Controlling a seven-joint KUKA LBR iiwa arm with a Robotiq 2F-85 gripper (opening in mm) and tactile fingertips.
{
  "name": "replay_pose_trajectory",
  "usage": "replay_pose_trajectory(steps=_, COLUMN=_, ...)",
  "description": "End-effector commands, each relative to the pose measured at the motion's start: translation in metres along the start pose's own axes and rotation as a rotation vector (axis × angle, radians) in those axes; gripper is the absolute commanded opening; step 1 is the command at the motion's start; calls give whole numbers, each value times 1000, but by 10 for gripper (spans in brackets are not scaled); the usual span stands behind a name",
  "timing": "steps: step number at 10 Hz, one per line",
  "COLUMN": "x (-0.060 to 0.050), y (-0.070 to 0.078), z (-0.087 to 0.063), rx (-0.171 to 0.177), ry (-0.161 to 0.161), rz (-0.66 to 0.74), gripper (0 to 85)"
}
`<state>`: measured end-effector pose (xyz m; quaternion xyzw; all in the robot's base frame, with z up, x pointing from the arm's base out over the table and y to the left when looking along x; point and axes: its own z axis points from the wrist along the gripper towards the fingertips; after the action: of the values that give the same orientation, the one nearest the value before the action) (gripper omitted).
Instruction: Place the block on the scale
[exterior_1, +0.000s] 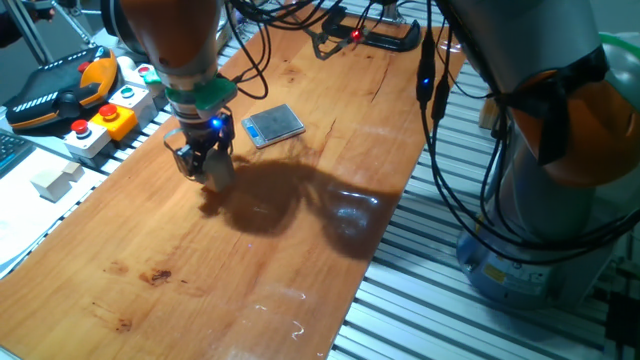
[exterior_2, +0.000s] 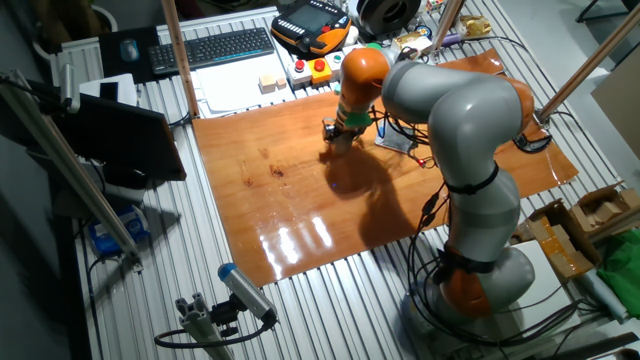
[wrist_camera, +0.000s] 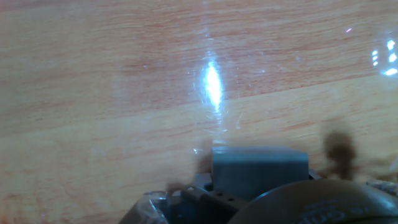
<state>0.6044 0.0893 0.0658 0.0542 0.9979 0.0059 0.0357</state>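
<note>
My gripper (exterior_1: 204, 166) is low over the wooden table, left of the scale; it also shows in the other fixed view (exterior_2: 336, 134). A small pale tan-grey cube shape, which I take for the block (exterior_1: 219, 172), sits at the fingertips on or just above the table. The hand view shows a blurred grey rectangle (wrist_camera: 260, 172) at its bottom edge, and I cannot tell whether it is the block or a finger. The scale (exterior_1: 273, 124) lies flat on the table, silver-rimmed with a bluish top, a short way right of the gripper and bare; it also shows in the other fixed view (exterior_2: 396, 141).
A pale joined pair of whitish blocks (exterior_1: 55, 180) lies off the board at the left. A button box (exterior_1: 105, 118) and an orange-black pendant (exterior_1: 62, 92) stand behind it. Black cables (exterior_1: 440, 150) hang along the table's right edge (exterior_1: 385, 230). A black clamp (exterior_1: 365, 38) is at the far end.
</note>
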Motion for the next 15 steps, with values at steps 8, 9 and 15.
replay_pose_trajectory(steps=8, x=4, y=-51, z=-22, rx=-3, ry=-29, rz=-18, gripper=7)
replay_pose_trajectory(steps=9, x=3, y=-59, z=-27, rx=1, ry=-25, rz=-9, gripper=7)
replay_pose_trajectory(steps=15, x=0, y=-91, z=-45, rx=44, ry=3, rz=51, gripper=7)
